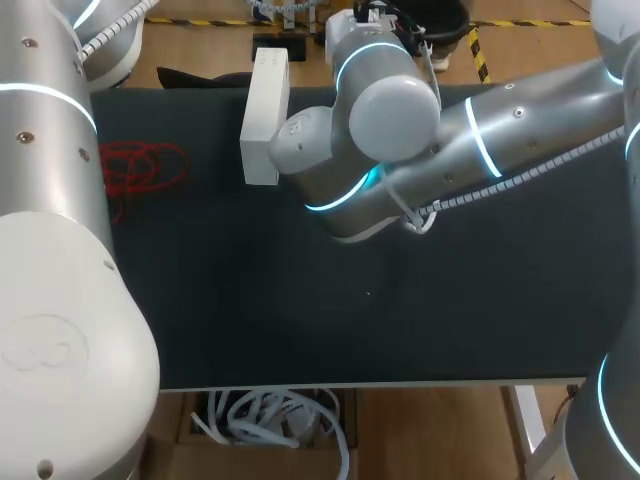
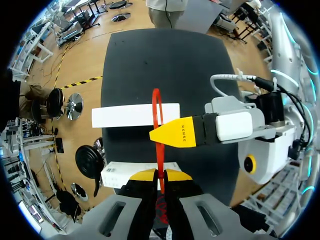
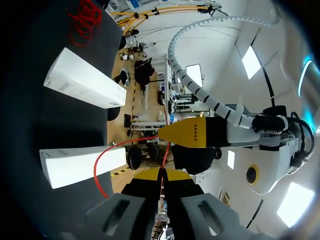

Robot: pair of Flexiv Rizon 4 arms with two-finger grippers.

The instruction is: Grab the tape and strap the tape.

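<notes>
The table point(image 1: 300, 320) is covered edge to edge with a dark, matte mat, plain and unmarked. On it, in the head view, a long white box point(image 1: 265, 115) lies lengthwise towards the far edge, and a loose red tangle point(image 1: 140, 168) of thin tape sits near the left side, well apart from the box. The left arm point(image 1: 50, 250) fills the near left corner, and the right arm point(image 1: 480, 150) reaches in past the middle, hiding both grippers from above. The left wrist view shows two such boxes lying parallel and apart: the farther box point(image 2: 125, 115) ahead of the fingers and the nearer box point(image 2: 117, 175) just under them. The red tape point(image 2: 156, 110) is a narrow, glossy, bright red band. It rises from the left gripper point(image 2: 160, 175) as a slim upright loop that crosses the farther box and ends just past its far edge. Whether it passes around that box or only in front of it cannot be told. The left gripper's yellow tips are pressed together on the tape. In the right wrist view the right gripper point(image 3: 161, 174) likewise pinches the tape between closed tips. From there the band curves out in a bow beside the end of one box.
</notes>
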